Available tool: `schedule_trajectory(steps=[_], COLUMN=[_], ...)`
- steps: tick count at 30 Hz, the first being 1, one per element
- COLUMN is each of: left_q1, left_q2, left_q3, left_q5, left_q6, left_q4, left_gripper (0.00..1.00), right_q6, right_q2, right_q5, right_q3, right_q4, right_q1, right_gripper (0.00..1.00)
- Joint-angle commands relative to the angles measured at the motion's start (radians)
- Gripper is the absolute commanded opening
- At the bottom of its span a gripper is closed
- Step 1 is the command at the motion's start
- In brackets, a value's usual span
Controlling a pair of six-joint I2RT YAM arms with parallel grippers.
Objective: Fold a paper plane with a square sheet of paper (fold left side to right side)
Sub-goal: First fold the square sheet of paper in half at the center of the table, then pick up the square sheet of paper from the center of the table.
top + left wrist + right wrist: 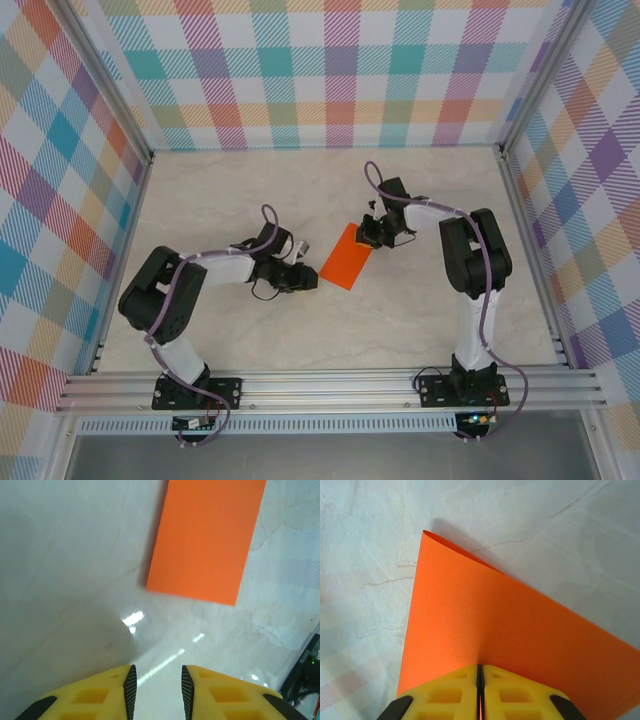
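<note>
The bright orange square sheet of paper [346, 263] lies folded into a narrow rectangle, slanted on the pale table [250, 200]

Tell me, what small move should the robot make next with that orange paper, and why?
Probably the left gripper should ease forward onto the orange paper and press it flat. The right gripper is shut on one edge, the folded layers gape at a corner, and the left gripper hangs short of the sheet, jaws apart.
</note>
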Motion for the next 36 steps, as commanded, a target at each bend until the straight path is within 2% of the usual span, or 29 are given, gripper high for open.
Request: schedule_trajectory(steps=[1, 3, 7, 10, 12, 18, 21, 23, 29, 33, 36], left_q1=[0.029, 0.038, 0.040, 0.042, 0.041, 0.041, 0.041, 0.041, 0.038, 0.032, 0.031], left_q2=[-0.136, -0.199, -0.274, -0.266, -0.220, -0.089, -0.018, 0.031, 0.135, 0.135, 0.093], left_q3=[0.002, 0.008, 0.008, 0.002, 0.017, 0.095, 0.145, 0.177, 0.236, 0.223, 0.195], left_q5=[-0.025, -0.063, -0.132, -0.177, -0.162, -0.128, -0.120, -0.100, -0.067, -0.072, -0.092], left_q6=[0.000, -0.001, -0.008, -0.034, -0.048, -0.102, -0.104, -0.109, -0.123, -0.141, -0.146], left_q4=[-0.088, -0.122, -0.142, -0.140, -0.128, -0.038, -0.028, -0.016, 0.010, 0.034, 0.040], left_gripper=[0.36, 0.41, 0.45, 0.48, 0.48, 0.51, 0.51, 0.51, 0.50, 0.50, 0.51], right_q6=[-0.065, -0.114, -0.186, -0.208, -0.204, -0.186, -0.134, -0.079, 0.110, 0.239, 0.267], right_q2=[-0.029, -0.021, -0.006, 0.003, -0.032, -0.232, -0.345, -0.400, -0.436, -0.394, -0.356], right_q5=[-0.037, -0.039, -0.048, -0.033, -0.009, 0.158, 0.244, 0.256, 0.118, 0.012, 0.001], right_q3=[0.009, 0.059, 0.070, 0.081, 0.078, 0.069, -0.020, -0.094, -0.282, -0.347, -0.341], right_q4=[-0.057, -0.120, -0.142, -0.146, -0.134, -0.188, -0.186, -0.169, 0.000, 0.158, 0.196], right_q1=[0.020, 0.044, 0.089, 0.101, 0.102, 0.095, 0.074, 0.051, 0.022, 0.026, 0.043], right_gripper=[0.11, 0.11, 0.11, 0.11, 0.13, 0.40, 0.53, 0.60, 0.69, 0.67, 0.65])
